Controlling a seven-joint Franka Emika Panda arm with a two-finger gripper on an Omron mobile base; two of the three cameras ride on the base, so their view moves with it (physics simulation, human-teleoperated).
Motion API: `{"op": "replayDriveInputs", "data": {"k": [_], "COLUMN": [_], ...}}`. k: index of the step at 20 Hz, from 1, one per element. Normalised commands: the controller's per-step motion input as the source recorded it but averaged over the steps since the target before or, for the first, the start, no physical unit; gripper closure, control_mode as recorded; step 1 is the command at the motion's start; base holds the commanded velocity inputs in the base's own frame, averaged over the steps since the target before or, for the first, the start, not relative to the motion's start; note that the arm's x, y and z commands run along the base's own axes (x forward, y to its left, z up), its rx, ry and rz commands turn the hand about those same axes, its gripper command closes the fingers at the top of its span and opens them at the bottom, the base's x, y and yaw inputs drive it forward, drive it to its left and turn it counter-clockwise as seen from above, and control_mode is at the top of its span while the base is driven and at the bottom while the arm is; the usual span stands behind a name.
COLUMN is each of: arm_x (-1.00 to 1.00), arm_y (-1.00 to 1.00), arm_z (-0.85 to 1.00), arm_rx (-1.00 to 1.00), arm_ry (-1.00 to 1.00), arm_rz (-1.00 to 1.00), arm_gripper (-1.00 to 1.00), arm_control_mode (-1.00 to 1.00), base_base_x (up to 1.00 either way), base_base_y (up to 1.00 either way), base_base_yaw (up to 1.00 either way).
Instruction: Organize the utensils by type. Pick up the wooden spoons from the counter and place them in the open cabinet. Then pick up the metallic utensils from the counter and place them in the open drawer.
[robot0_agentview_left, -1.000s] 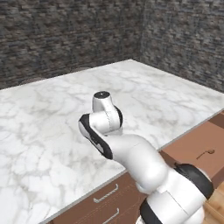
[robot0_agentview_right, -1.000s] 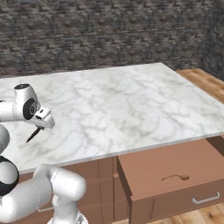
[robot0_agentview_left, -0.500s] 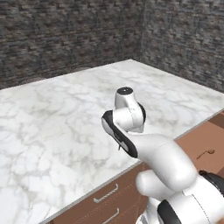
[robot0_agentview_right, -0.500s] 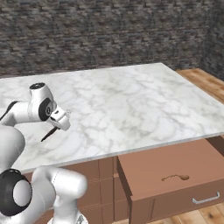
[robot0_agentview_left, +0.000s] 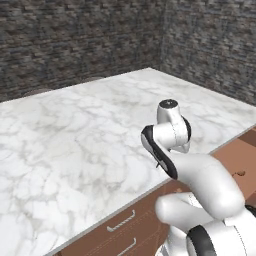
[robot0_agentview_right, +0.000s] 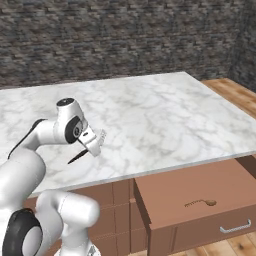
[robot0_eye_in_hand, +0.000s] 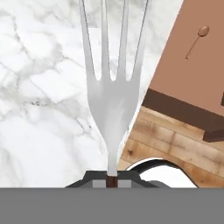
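Over veined white marble counter (robot0_eye_in_hand: 39, 87), gripper (robot0_eye_in_hand: 112, 180) clenched on smooth four-tined metal fork (robot0_eye_in_hand: 113, 87).

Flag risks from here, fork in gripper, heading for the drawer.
1. The gripper pinches the fork only near its neck, so it may pivot or slip mid-swing.
2. The fork is over the counter edge, short of the open drawer; an early release lands it on the counter.
3. A spoon already lies in the drawer; the fork may knock it.

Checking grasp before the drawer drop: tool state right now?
Tool: closed on the metal fork, held near the neck, tines pointing away, above the counter edge near the open drawer.
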Motion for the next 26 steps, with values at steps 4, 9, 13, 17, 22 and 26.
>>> {"op": "replayDriveInputs", "data": {"k": [4, 9, 13, 17, 22, 26], "arm_x": [0.01, 0.06, 0.01, 0.0, 0.0, -0.08], "arm_y": [-0.94, -0.93, -0.99, -1.0, -1.0, -1.0], "arm_z": [0.0, 0.0, 0.0, 0.0, 0.0, 0.0], "arm_rx": [0.0, 0.0, 0.03, 0.1, 0.14, 0.15], "arm_ry": [0.0, 0.0, 0.0, 0.0, 0.0, 0.0], "arm_rz": [-0.27, -0.25, -0.2, -0.16, -0.16, -0.11], "arm_gripper": [1.0, 1.0, 1.0, 1.0, 1.0, 1.0], "arm_control_mode": [-1.0, -1.0, -1.0, -1.0, -1.0, -1.0], "base_base_x": [0.0, 0.0, 0.0, 0.0, 0.0, 0.0], "base_base_y": [0.0, 0.0, 0.0, 0.0, 0.0, 0.0], "base_base_yaw": [0.0, 0.0, 0.0, 0.0, 0.0, 0.0]}}
